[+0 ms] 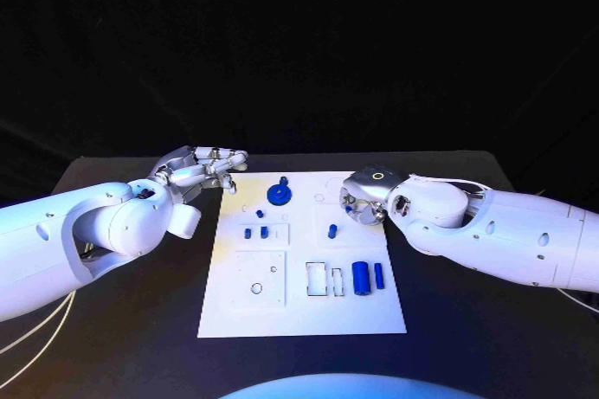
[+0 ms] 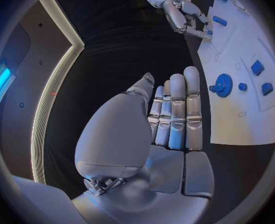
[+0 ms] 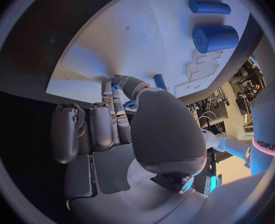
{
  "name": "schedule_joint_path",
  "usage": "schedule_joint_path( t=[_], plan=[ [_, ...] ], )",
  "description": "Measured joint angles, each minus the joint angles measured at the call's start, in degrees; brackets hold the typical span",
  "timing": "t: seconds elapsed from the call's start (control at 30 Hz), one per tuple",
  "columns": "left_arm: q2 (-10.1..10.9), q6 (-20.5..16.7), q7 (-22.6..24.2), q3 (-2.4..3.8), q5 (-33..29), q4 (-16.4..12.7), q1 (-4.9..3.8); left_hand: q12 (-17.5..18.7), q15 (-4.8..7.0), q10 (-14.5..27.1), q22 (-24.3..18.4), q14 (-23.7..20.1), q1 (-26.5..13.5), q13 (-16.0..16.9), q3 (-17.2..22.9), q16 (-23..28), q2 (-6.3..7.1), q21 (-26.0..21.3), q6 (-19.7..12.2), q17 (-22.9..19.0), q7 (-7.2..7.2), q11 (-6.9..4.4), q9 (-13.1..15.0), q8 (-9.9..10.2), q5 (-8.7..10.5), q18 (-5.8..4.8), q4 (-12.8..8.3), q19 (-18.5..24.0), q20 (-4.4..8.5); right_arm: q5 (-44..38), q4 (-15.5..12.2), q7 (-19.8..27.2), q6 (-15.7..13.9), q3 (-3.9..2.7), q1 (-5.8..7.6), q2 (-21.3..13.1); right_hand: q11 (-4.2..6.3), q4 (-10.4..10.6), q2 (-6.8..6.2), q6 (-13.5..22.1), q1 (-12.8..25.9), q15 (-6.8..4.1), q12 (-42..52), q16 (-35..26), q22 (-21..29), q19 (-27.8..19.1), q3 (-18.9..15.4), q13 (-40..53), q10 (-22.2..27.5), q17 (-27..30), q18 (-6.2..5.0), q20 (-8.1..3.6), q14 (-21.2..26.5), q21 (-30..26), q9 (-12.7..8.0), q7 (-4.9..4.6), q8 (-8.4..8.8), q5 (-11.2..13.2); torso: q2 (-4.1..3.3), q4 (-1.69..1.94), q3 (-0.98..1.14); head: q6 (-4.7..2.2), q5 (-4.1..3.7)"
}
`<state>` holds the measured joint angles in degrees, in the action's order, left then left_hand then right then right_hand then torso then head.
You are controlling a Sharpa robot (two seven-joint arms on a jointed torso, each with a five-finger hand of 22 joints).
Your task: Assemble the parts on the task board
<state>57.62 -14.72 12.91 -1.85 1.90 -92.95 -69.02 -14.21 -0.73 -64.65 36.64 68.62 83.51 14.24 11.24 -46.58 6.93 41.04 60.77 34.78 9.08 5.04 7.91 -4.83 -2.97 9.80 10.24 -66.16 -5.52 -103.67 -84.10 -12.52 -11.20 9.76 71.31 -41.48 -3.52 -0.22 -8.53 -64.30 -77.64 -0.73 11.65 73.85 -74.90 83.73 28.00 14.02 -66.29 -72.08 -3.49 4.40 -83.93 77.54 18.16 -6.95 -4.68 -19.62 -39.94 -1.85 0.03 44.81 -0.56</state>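
A white task board (image 1: 304,317) lies in the middle of the black tabletop (image 1: 474,330), carrying small blue parts: a gear (image 1: 281,193) near its far edge, two small blocks (image 1: 256,233) in a recess on its left half, a short peg (image 1: 333,231) standing near the middle, and a thick cylinder (image 1: 361,278) beside a thinner rod (image 1: 378,275) toward the right. The right hand (image 1: 363,202) hovers over the board's far right portion, its fingertips (image 3: 117,82) pinching a small blue piece (image 3: 116,86) just above the white surface. The left hand (image 1: 206,168) rests off the board's far left corner, fingers straight, side by side and holding nothing.
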Motion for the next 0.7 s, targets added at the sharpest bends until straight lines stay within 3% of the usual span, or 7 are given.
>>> schedule_joint_path(
  t=[0.6, 0.7],
  plan=[
    [-0.2, 0.1, -0.5, 0.00, 0.5, 0.0, 0.00, 0.0, 0.00, 0.3, 0.0, 0.0, 0.2, 0.1, -0.2, 0.0, -0.22, 0.0, -0.2, 0.0, -0.20, 0.01, 0.0, 0.0, 0.00, 0.01, -0.2, -0.2, -0.20, 0.9, -0.1, 0.7, -2.4, 0.14, -0.41, -0.5, 0.19, 0.0, 0.29, -0.3, -0.3, 0.00, 0.0, 0.0, 0.0, 0.0, 0.3, -0.3, -0.2, 0.4, 0.00, 0.00, 0.0, 0.9, 0.0, 0.09, -0.37, 0.1, 0.02, 0.02, -0.03, 0.09, -0.10],
    [-0.2, 0.1, -0.5, 0.00, 0.6, 0.1, 0.00, -0.1, 0.00, 0.4, -0.1, 0.0, 0.2, 0.1, -0.2, 0.0, -0.22, 0.0, -0.2, 0.0, -0.20, -0.01, 0.0, 0.0, 0.00, 0.00, -0.2, -0.2, -0.20, 1.0, -0.3, 0.7, -3.1, 0.15, -0.48, -0.8, 0.19, 0.1, 0.29, -0.4, -0.3, 0.00, 0.0, 0.0, 0.0, 0.0, 0.4, -0.3, -0.2, 0.3, 0.00, 0.00, 0.0, 0.9, 0.0, 0.00, -0.36, 0.1, 0.02, 0.02, -0.03, 0.07, 0.20]
  ],
)
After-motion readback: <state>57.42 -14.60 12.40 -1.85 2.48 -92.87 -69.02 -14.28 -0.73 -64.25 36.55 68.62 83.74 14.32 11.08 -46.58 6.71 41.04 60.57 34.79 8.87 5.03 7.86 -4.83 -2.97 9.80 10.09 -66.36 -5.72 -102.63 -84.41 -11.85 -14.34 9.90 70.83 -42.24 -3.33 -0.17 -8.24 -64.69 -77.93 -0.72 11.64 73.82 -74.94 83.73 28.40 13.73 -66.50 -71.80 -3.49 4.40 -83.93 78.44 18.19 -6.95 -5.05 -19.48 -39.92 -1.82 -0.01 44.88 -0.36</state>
